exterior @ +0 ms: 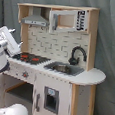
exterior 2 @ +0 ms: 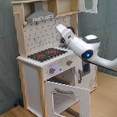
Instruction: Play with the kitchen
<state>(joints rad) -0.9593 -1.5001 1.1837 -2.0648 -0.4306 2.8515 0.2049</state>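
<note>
Kitchen stands upright against the grey curtain, seen in both exterior views. My arm reaches in front of the worktop from the second exterior view's right; the claw sits in front of the kitchen, away from the tiled back panel. Its fingers are spread.

Risks I see:
- Oven door hangs open, low; the arm could catch it if it dropped toward it.
- Hood is farther back than the claw; a careless reach could strike it.
- Any hard push could rock the whole unit.
</note>
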